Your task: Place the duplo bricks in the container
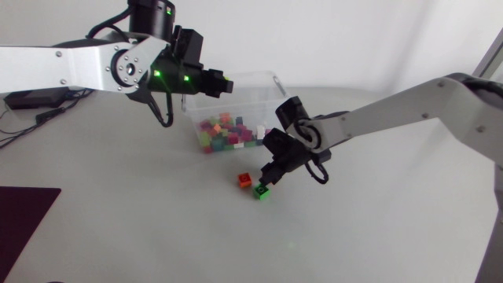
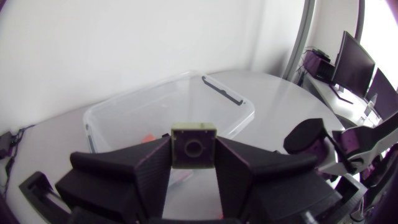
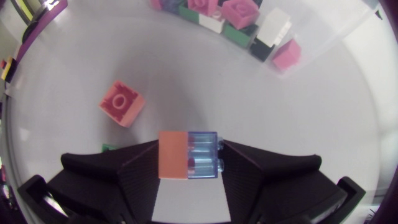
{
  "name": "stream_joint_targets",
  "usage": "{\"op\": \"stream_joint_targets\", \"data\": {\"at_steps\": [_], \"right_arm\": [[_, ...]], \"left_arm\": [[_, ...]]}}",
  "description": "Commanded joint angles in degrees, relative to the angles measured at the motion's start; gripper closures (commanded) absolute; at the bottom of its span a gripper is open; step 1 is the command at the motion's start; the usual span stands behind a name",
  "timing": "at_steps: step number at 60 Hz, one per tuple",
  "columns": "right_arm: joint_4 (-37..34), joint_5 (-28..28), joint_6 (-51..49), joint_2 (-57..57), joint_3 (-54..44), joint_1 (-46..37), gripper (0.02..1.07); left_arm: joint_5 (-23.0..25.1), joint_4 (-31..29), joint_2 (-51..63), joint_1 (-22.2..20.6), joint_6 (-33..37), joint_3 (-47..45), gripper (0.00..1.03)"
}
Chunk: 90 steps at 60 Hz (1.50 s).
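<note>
My left gripper (image 1: 223, 83) hangs over the clear plastic container (image 1: 272, 79), shut on a pale yellowish brick (image 2: 193, 145). In the left wrist view the container (image 2: 231, 98) lies under and ahead of the left gripper (image 2: 193, 158). Several coloured bricks (image 1: 226, 132) lie inside it. My right gripper (image 1: 269, 170) is down at the table in front of the container, shut on an orange and blue brick (image 3: 188, 155). A red brick (image 1: 245, 180) (image 3: 122, 103) and a green brick (image 1: 262, 191) (image 3: 109, 147) lie loose on the table beside the right gripper (image 3: 188, 167).
The container (image 3: 314, 37) with pink, white and green bricks (image 3: 273, 28) stands just ahead of the right gripper. A dark mat (image 1: 23, 216) lies at the table's near left corner. Cables (image 1: 31, 102) trail at the far left.
</note>
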Motion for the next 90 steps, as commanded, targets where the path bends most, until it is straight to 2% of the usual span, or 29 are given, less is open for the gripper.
{"op": "stream_joint_targets", "data": {"at_steps": [1,8,11,20,31,34,38,51,53,66,80,90], "right_arm": [[-1.36,0.01,-0.12,-5.21,-0.79,-1.32,0.76],[-3.03,-0.61,0.23,-9.69,-0.87,-2.11,0.76],[-3.91,-0.78,0.49,-11.80,-0.70,-2.29,0.76],[-6.72,-2.10,1.11,-15.93,0.88,-2.64,0.76],[-8.21,-2.89,3.13,-17.60,4.58,-2.64,0.76],[-8.30,-3.07,3.83,-17.86,5.81,-2.64,0.76],[-8.30,-3.16,4.97,-17.86,7.74,-2.64,0.76],[-5.93,-3.24,8.58,-16.72,13.63,-2.20,0.76],[-5.75,-3.16,9.28,-15.93,14.86,-2.02,0.76],[-1.36,-2.45,12.09,-11.27,20.13,-0.97,0.76],[2.68,0.01,13.76,-3.89,26.20,1.14,0.76],[4.18,1.50,13.94,0.77,30.24,2.55,0.76]], "left_arm": [[-0.85,2.13,4.17,0.59,-2.21,3.34,0.75],[-2.08,4.07,7.95,1.12,-3.09,6.15,0.75],[-2.70,4.33,9.62,1.21,-3.17,7.82,0.69],[-3.93,5.21,14.54,2.35,-4.40,13.19,0.69],[-10.08,8.46,16.30,2.79,-4.49,14.24,0.19],[-11.05,9.34,15.51,2.97,-4.49,13.19,0.10],[-11.31,12.15,12.87,3.67,-4.58,10.02,0.07],[-10.08,14.44,1.71,5.60,-3.44,-0.79,0.06],[-7.09,13.56,-1.01,6.39,-2.65,-3.43,0.06],[4.16,6.53,-9.54,7.98,5.53,-13.53,0.08],[10.84,0.11,-12.53,7.71,15.02,-20.74,0.10],[12.42,-4.02,-10.94,4.99,21.52,-23.20,0.10]]}}
